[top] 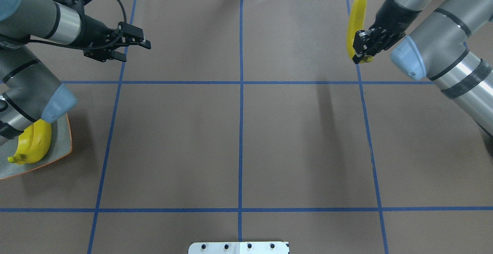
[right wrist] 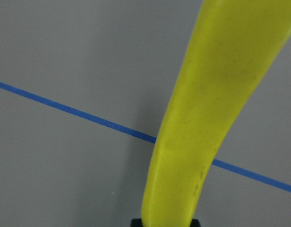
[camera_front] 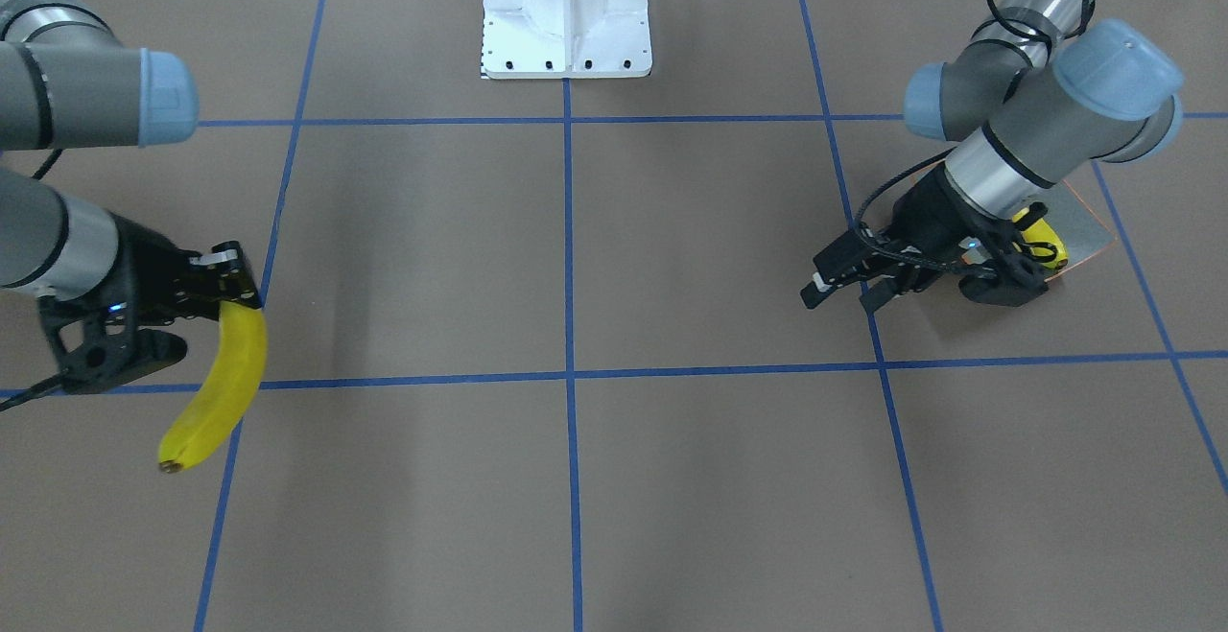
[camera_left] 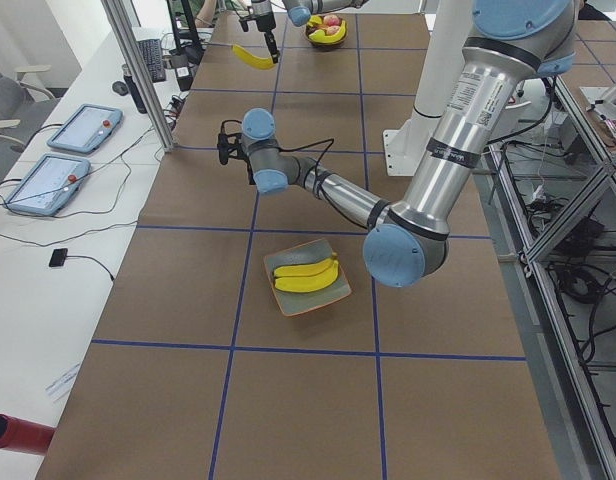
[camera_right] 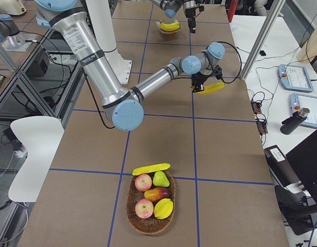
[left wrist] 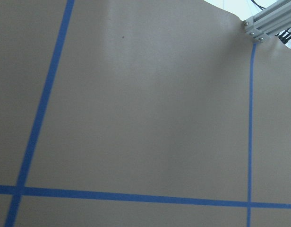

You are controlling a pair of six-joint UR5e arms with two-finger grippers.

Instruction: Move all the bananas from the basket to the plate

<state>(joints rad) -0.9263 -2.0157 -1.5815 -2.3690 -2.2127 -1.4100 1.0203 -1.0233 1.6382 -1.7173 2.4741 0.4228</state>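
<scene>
My right gripper (camera_front: 235,287) is shut on one end of a yellow banana (camera_front: 216,383), which hangs above the bare table; the right wrist view is filled by this banana (right wrist: 202,123). Far across the table, the square grey-green plate (top: 63,146) holds two bananas (top: 34,142) side by side. My left gripper (top: 133,50) hovers open and holds nothing, forward of the plate. In the exterior right view the wicker basket (camera_right: 129,206) has one more banana (camera_right: 151,168) lying across its far rim.
The basket also holds apples (camera_right: 143,182), a pear and other fruit. The white robot base (camera_front: 566,9) stands at the table's middle edge. Blue tape lines grid the brown table. Tablets (camera_left: 48,182) lie on a side bench beyond the table.
</scene>
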